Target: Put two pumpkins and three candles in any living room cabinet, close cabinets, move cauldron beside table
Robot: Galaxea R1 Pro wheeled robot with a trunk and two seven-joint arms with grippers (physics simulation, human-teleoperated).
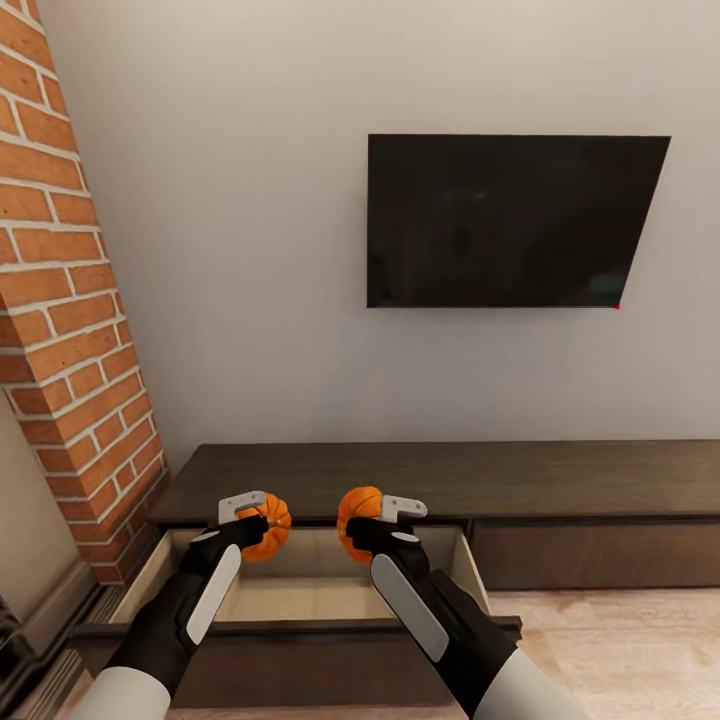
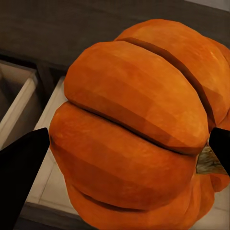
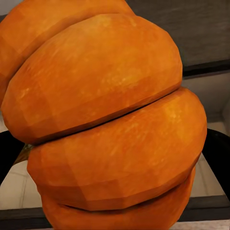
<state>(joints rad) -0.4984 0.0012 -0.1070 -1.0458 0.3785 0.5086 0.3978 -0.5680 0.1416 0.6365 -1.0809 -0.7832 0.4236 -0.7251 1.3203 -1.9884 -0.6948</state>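
Two pumpkins, both already up in the air over the open drawer. Left pumpkin (image 1: 265, 526) sits clamped in the left hand (image 1: 252, 517); right pumpkin (image 1: 359, 520) clamped in the right hand (image 1: 386, 522). In the left wrist view the pumpkin (image 2: 139, 129) is pinched between dark fingertips (image 2: 21, 167) on either side; same in the right wrist view, the pumpkin (image 3: 108, 120) wedged between fingertips (image 3: 218, 158) at both edges. So each hand is narrowed onto its own load, not empty. The relation that counts: both pumpkins hang directly above the pale floor of the pulled-out drawer (image 1: 320, 580) of the cabinet (image 1: 560, 480), i.e. the drop spot lies at 6 o'clock from each hand, straight down, w/ no sideways reach needed. The pumpkins are near each other but apart, left one toward the drawer's 9 o'clock half, right one toward its 3 o'clock half. They're round, so no long axis to line up; ribs look to run crosswise to the fingers in both wrist views. Neither arm is nearer, they look level. Judgement: next is lower & let go, prob both at once; risk is rolling or bumping each other once free. Further out: TV (image 1: 510, 220) at 12 o'clock on the wall, brick column (image 1: 60, 300) at 9 o'clock. Candles, cauldron: not yet dealt w/ here.
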